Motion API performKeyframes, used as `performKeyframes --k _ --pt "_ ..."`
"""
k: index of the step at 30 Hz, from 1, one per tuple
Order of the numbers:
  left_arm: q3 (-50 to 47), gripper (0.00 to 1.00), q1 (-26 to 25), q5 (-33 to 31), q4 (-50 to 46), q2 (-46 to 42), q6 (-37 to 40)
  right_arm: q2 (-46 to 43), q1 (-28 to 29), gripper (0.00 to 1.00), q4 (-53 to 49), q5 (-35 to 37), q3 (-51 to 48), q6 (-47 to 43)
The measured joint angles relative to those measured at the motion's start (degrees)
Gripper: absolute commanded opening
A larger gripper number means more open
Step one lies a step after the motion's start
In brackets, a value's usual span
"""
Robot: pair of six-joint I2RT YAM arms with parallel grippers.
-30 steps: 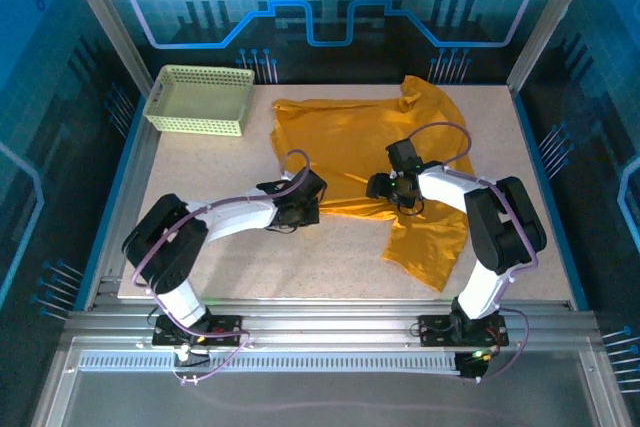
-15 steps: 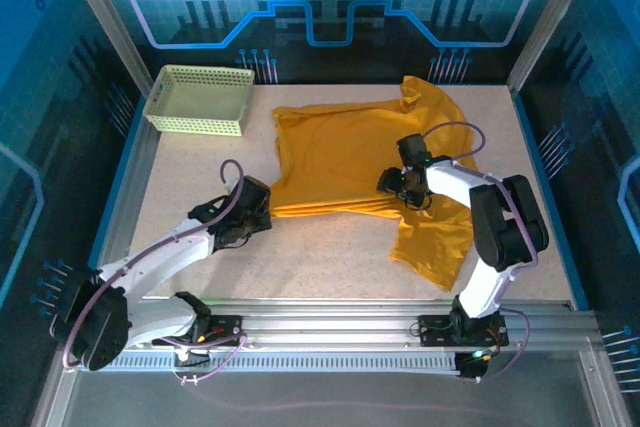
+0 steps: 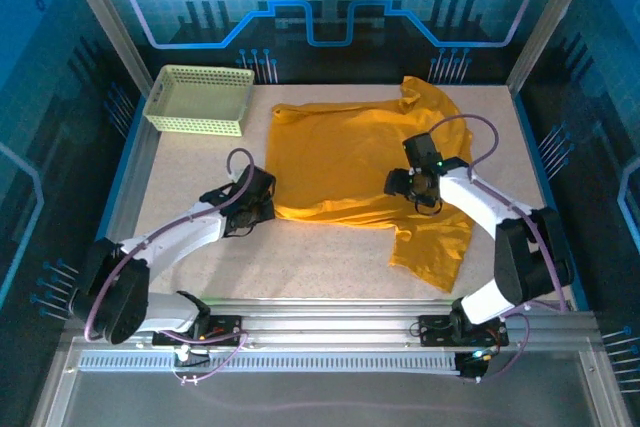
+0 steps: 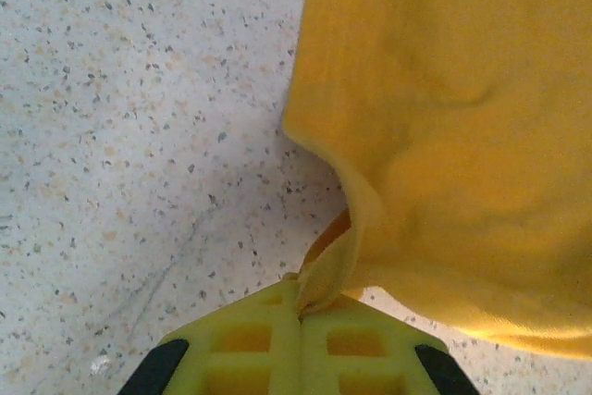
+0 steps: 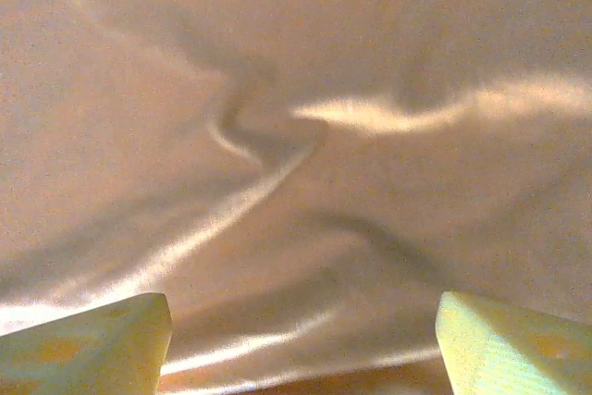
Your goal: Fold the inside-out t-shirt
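Observation:
The inside-out t-shirt is mustard-yellow and lies spread across the middle and right of the table, one part trailing toward the near right. My left gripper sits at the shirt's near-left corner, shut on a fold of its hem. In the left wrist view the pinched cloth rises from between the closed yellow fingertips, just above the speckled tabletop. My right gripper hovers over the shirt's right middle, open. Wrinkled fabric lies below its two spread fingers, with nothing between them.
A pale yellow-green mesh basket stands at the far left corner. Bare speckled tabletop runs along the near edge and the left side. Metal frame posts and blue walls enclose the table.
My left gripper has carried the shirt's near-left corner leftward, drawing the lower hem out straighter. The right gripper has shifted a little to the right over the cloth and stays open.

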Motion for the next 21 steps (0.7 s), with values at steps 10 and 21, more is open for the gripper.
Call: performKeyframes --k 10,21 --pt "2.71 0.00 11.61 -1.27 1.05 1.44 -1.90 10.14 5.68 0.76 -1.31 -1.11 -0.57 2.21" --pt "2.80 0.00 13.46 -1.57 1.29 -0.66 -1.49 15.98 7.19 0.77 0.17 -1.88 11.26 -0.66"
